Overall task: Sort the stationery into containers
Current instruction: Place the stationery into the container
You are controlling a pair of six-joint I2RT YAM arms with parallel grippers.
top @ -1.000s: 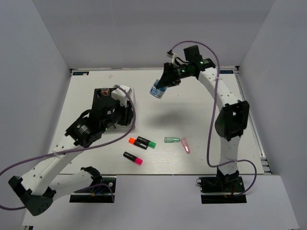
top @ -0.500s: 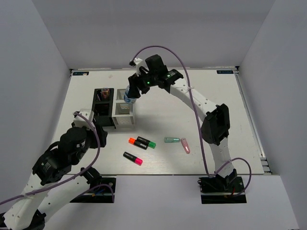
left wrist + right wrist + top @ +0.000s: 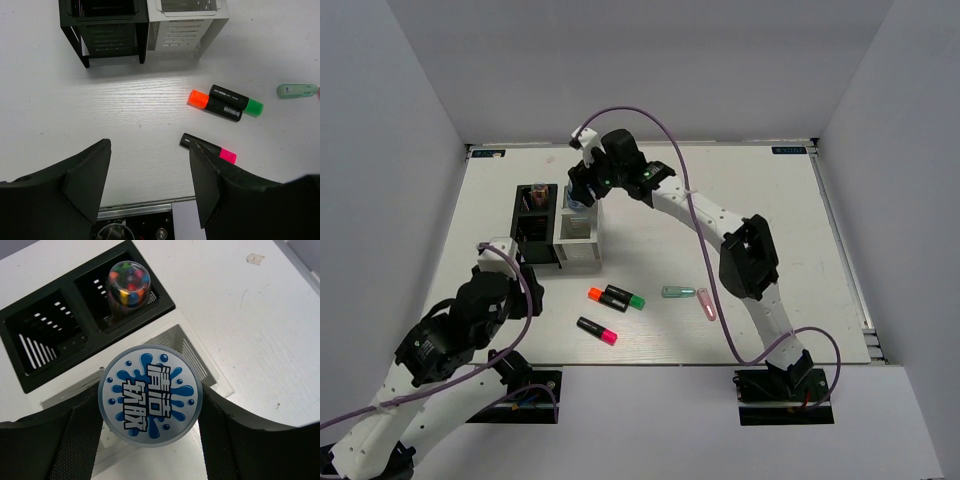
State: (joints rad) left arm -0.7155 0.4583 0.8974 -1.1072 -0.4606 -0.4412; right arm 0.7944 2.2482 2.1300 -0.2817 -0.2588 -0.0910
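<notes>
Top cam overlooks the whole surface from behind; wrist cams point down, right one closer, all sharing the black box and white box

The round end face of the blue-white tub carries four black-and-white Chinese characters in two columns, which look like 清洁 to the right of 软胶, set among blue splash drops on a white ground. The orange-capped marker bears a small white barcode-like print, and the green-capped marker a line of white print, both too small to read.
</notes>
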